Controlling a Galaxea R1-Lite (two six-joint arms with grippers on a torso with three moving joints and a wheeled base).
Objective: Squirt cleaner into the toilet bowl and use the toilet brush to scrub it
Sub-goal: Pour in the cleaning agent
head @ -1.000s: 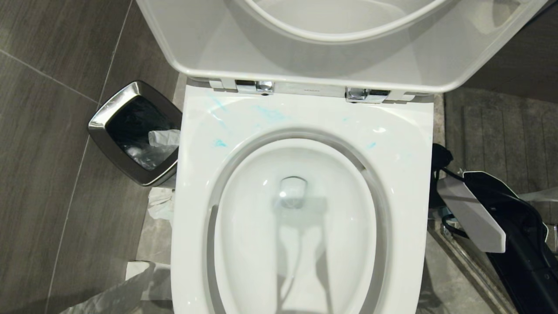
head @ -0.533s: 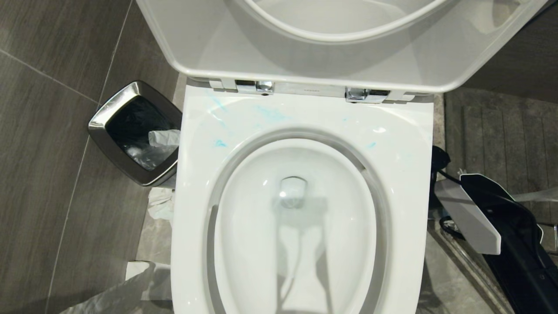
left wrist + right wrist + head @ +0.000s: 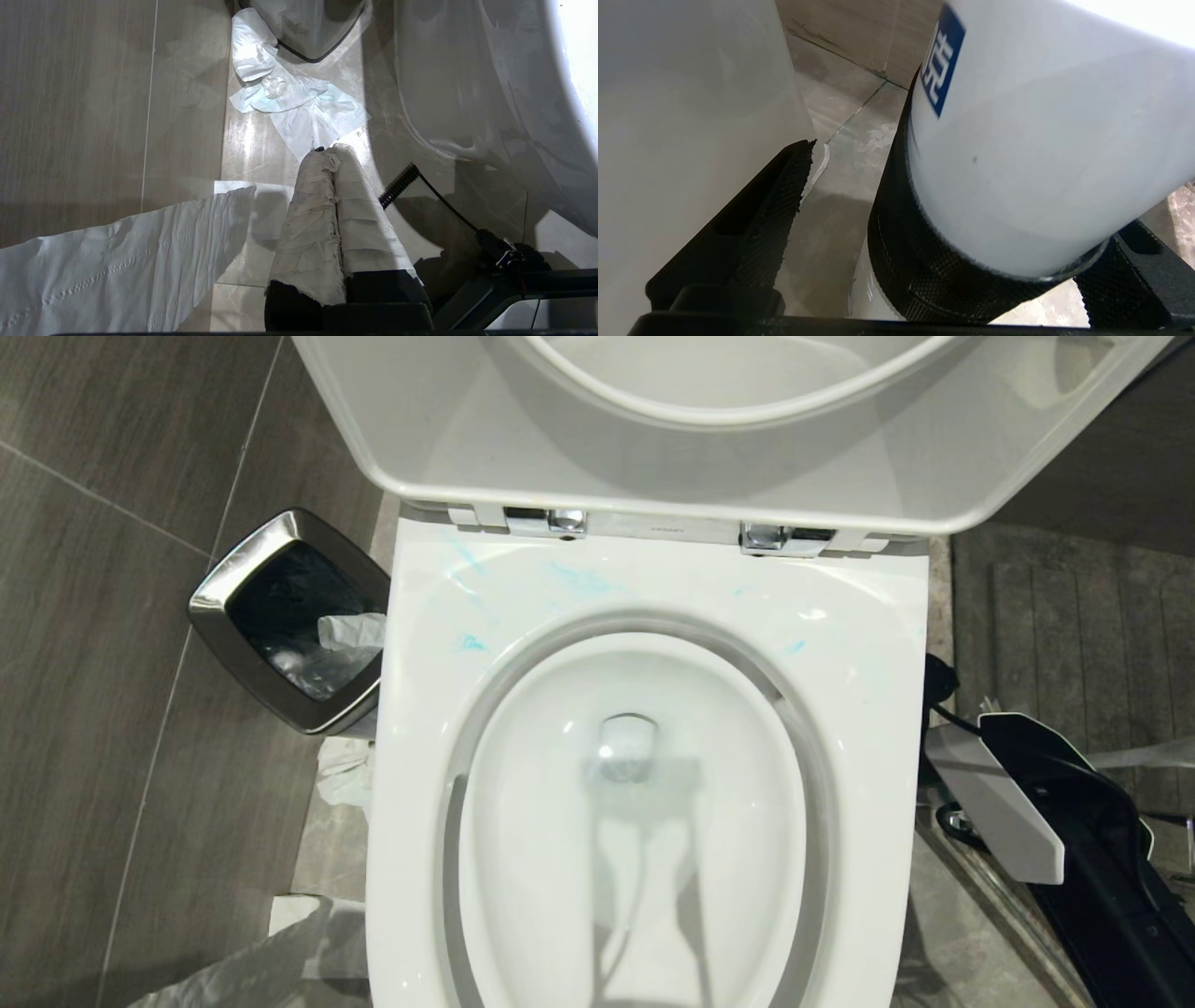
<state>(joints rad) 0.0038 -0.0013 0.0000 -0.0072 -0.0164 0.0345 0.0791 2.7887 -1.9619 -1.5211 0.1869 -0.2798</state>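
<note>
The white toilet bowl [image 3: 868, 644] stands open, seat and lid raised, water in the basin. Smears of blue cleaner [image 3: 579, 581] streak the back of its rim. My right arm [image 3: 1018, 803] reaches down beside the bowl's right side. In the right wrist view my right gripper [image 3: 969, 189] is open around a white bottle [image 3: 1041, 140] with a blue label and a black textured band; a gap shows between the bottle and one finger. My left gripper [image 3: 334, 153], its fingers wrapped in white tape, hangs shut and empty over the floor left of the bowl. The toilet brush is out of view.
A steel-rimmed black bin [image 3: 289, 621] with crumpled paper stands against the bowl's left side. Loose tissue [image 3: 294, 102] and a long paper strip [image 3: 117, 261] lie on the floor tiles there. A grey mat [image 3: 1074, 625] lies to the right.
The right arm has edged slightly lower beside the bowl. The left arm and the bowl are unchanged.
</note>
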